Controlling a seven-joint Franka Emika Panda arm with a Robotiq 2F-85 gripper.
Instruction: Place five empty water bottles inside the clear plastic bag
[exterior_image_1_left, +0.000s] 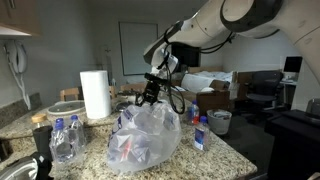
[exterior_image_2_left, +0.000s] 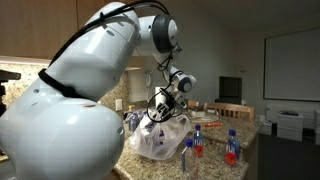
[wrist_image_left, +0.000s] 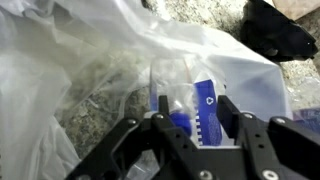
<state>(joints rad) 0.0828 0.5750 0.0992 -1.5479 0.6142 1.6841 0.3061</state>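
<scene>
Wrist view: my gripper (wrist_image_left: 195, 128) releases a blue-labelled water bottle (wrist_image_left: 190, 98) at the mouth of the clear plastic bag (wrist_image_left: 90, 90), so I judge the task midway (count inside unclear), other bottles (exterior_image_1_left: 65, 140) waiting on the granite counter (exterior_image_1_left: 228, 152).

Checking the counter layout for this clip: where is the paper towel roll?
In an exterior view the paper towel roll stands upright on the granite counter, picture-left of the clear plastic bag and behind the bottles near the left edge.
</scene>
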